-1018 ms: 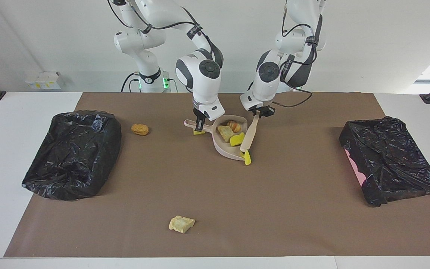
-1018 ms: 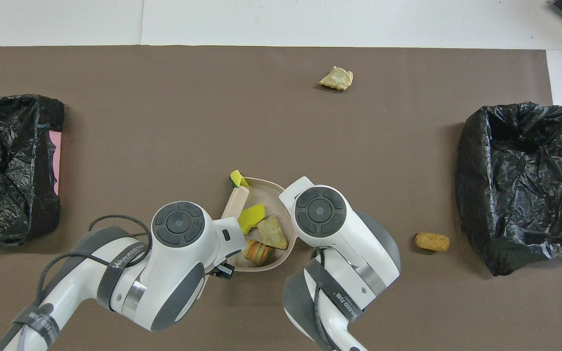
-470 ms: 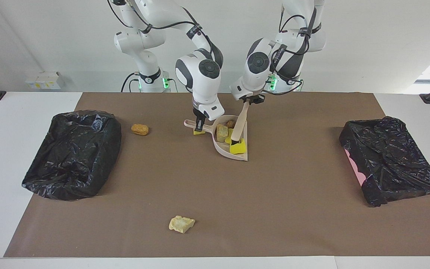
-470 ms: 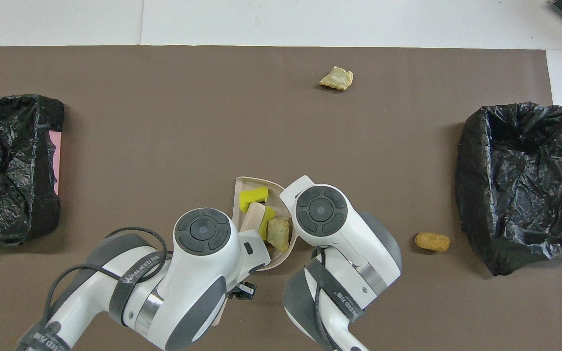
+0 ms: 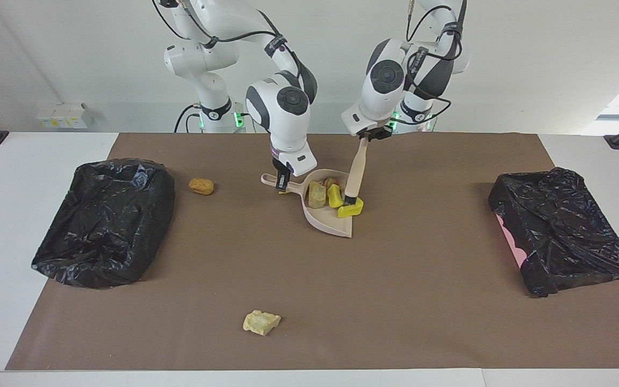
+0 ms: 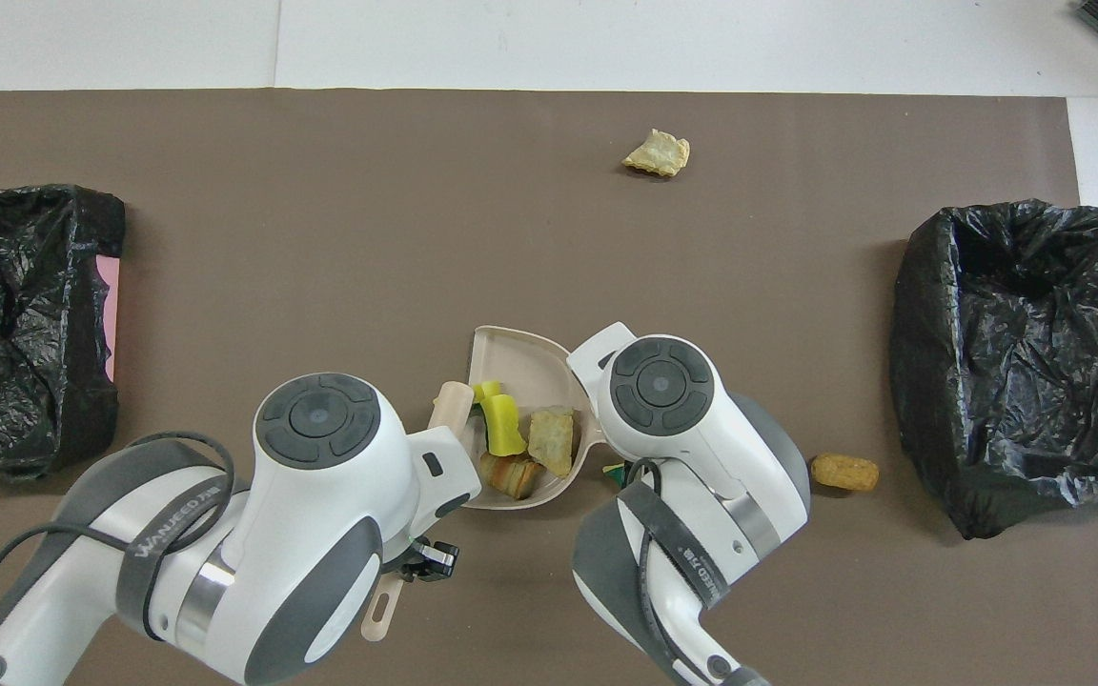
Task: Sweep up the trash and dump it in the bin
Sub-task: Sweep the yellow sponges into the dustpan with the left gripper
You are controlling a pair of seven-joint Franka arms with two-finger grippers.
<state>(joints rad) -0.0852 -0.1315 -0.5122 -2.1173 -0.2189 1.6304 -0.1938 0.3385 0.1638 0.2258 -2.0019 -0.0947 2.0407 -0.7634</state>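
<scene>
trash (image 5: 326,194) in dustpan (image 5: 326,220), right gripper (image 5: 281,183) gripping handle

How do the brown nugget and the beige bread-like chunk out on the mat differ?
The brown nugget is smooth, rounded and darker; the beige bread-like chunk is pale, ragged and angular. The nugget lies nearer to the robots, beside the black-lined bin at the right arm's end; the chunk lies much farther out, alone. Both lie unswept on the brown mat.

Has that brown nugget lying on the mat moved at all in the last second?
No. The brown nugget lies just where it was, the same gap from the black-lined bin at the right arm's end of the table.
</scene>
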